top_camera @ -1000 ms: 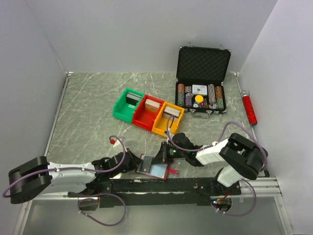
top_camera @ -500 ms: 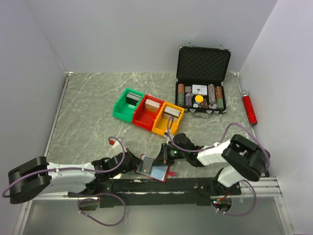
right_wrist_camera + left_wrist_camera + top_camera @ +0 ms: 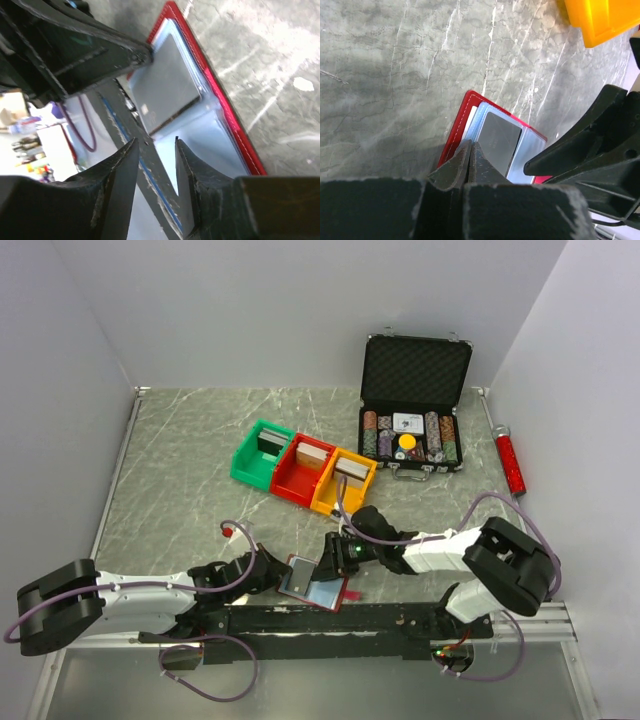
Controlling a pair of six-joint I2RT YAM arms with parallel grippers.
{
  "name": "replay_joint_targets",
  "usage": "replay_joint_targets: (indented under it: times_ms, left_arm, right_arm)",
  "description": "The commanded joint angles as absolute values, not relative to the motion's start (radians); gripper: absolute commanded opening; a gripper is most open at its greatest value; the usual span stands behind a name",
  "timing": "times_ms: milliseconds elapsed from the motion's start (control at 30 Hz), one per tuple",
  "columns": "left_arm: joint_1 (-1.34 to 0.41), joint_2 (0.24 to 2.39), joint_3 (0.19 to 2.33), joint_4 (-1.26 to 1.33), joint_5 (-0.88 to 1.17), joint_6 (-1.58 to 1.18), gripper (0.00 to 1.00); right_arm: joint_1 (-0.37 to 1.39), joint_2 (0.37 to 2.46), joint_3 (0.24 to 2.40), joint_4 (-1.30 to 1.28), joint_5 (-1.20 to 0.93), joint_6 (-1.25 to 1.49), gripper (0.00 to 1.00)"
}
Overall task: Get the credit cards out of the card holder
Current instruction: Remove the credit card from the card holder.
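- The card holder (image 3: 312, 586) lies open on the grey marbled table (image 3: 180, 460), at the near edge just ahead of the arms' base rail, between the two grippers.
- The left gripper (image 3: 278, 575) comes in low from the left. In its wrist view its fingers (image 3: 452, 170) are pressed together with only a hairline between them. Their tips are clamped on the near left edge of the red cover (image 3: 461, 120).
- The credit cards (image 3: 497, 141) sit inside the holder under clear sleeves. A grey one lies nearest the left fingers and a pale blue, glossy surface lies beside it.
- The right gripper (image 3: 333, 562) reaches in from the right and stands over the holder's far side.
- In the right wrist view its fingers (image 3: 115, 180) are partly apart, with a clear gap between the tips and nothing gripped.
- Through that gap show the grey card's end and the pale blue sleeve. Whether the tips touch the sleeve cannot be told.
- The left fingertips meet the holder's corner in that same view, well apart from the right tips.
- A yellow bin (image 3: 328, 498) stands on the table beyond the holder.
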State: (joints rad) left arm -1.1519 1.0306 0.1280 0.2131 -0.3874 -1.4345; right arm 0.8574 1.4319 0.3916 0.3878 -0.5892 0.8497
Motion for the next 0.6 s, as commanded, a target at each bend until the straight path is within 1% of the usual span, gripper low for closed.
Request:
replay_joint_targets:
  times_ms: [0,100,300,567]
  left_arm:
    - [-1.160,1.058,0.106,0.002,-0.408,-1.473,0.01]
    - [-1.160,1.048,0.103,-0.035,-0.413,-1.489,0.01]
    - [-1.160,1.016,0.094,-0.061,-0.419,-1.522,0.01]
    - [-1.160,0.940,0.098,-0.117,-0.437,-1.543,0.01]
  right_arm:
    - [0.868,1.402,0.429,0.223,-0.548,0.755,0.41]
    - [0.868,1.430,0.463,0.155,-0.505,0.721,0.41]
    - [0.862,1.529,0.531,0.123,-0.494,0.681,0.42]
    - [0.825,1.586,0.661,-0.046,-0.436,0.560,0.42]
